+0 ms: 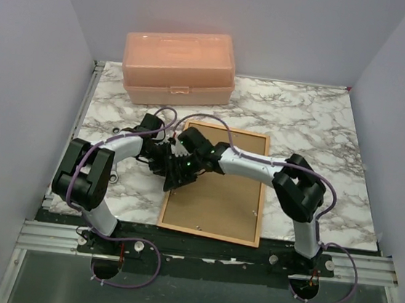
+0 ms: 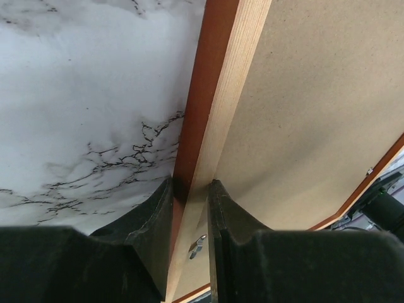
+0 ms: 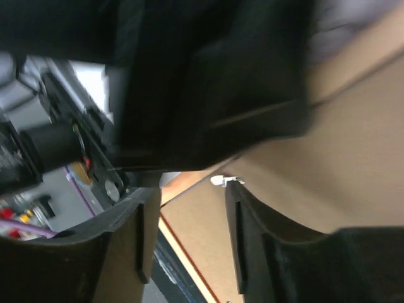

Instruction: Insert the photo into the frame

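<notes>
Left gripper point(image 2: 190, 184) is pinched shut on the left rail of the frame point(image 2: 211, 95), which lies back-up at centre of the top view with the board point(image 1: 216, 190) in it. I can't see the photo anywhere. Right gripper point(image 3: 189, 192) hangs half open just beside the left, gripping nothing I can make out. My worries: the crowded wrists colliding, or a one-rail lift twisting the frame and spilling the board.

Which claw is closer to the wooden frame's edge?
Left. The left gripper pinches the frame by its rail; the right gripper hangs open over the backing board nearby.
</notes>
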Controlling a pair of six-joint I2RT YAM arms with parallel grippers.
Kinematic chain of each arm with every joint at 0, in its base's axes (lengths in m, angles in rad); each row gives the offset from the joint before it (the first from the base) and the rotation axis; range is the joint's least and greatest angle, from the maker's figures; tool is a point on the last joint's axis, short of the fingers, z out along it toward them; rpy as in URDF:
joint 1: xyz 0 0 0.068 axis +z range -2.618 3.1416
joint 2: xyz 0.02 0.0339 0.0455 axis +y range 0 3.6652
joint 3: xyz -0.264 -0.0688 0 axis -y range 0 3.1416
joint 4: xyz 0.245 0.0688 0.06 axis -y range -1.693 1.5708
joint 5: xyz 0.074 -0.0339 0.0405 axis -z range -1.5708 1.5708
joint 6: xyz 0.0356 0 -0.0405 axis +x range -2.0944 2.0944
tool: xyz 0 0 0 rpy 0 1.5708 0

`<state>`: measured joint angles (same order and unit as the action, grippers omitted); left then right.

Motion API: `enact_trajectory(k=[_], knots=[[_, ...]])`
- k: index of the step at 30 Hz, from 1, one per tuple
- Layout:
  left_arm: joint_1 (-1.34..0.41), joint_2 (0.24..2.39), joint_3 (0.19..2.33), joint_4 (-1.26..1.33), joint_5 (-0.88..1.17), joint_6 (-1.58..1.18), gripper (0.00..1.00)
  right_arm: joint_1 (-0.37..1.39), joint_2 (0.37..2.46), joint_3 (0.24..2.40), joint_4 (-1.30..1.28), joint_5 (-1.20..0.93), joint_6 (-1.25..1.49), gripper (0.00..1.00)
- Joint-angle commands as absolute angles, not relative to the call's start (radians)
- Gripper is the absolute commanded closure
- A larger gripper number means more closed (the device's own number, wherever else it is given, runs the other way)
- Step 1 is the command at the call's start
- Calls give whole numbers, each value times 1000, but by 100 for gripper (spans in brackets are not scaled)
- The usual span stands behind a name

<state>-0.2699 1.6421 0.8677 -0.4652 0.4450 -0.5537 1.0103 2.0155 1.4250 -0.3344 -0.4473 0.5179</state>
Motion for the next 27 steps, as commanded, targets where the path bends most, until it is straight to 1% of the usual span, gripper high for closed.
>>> enact_trajectory(k=[1, 3, 6, 10, 12, 16, 18, 27], knots=[[-284, 1661, 812, -421, 386, -554, 97, 873, 1959, 1474, -281, -469, 583, 43], [-284, 1658, 809, -415, 394, -555, 96, 832, 1975, 1518, -293, -438, 587, 37], [-284, 1663, 808, -414, 400, -554, 96, 789, 2037, 1609, -360, -356, 578, 33], [-284, 1660, 807, -413, 400, -551, 96, 767, 2130, 1759, -485, -181, 528, 24], [-284, 1661, 805, -414, 399, -549, 96, 767, 2183, 1831, -536, -125, 494, 21], [-284, 1661, 807, -416, 398, -548, 98, 767, 2259, 1936, -595, -78, 439, 21], [-284, 1660, 806, -417, 398, -549, 98, 767, 2274, 1949, -605, -50, 416, 23], [-284, 1632, 804, -419, 399, -551, 98, 767, 2264, 1857, -535, -52, 365, 32]])
